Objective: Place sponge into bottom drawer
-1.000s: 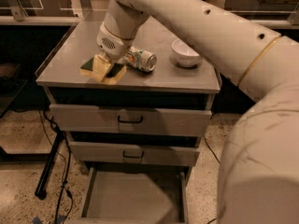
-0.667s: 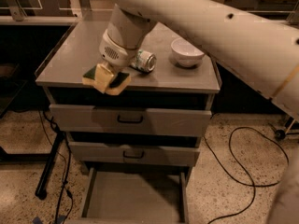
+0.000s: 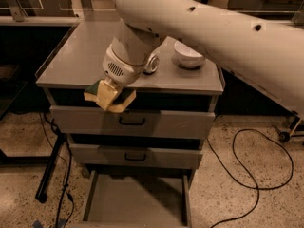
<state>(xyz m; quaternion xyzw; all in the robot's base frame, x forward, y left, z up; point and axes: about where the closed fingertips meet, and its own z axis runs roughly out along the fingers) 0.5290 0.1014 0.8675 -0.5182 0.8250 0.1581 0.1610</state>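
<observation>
Holding the sponge clamped in my end effector just past the surface's front edge, high above the open bottom drawer, I risk it bouncing out if released here.

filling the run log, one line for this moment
pincer: grips sponge, past cabinet front edge | bottom drawer: open below | sponge: not yet in

Speckled terrazzo floor with a looping black cable, grey metal cabinet, dim warm light.
</observation>
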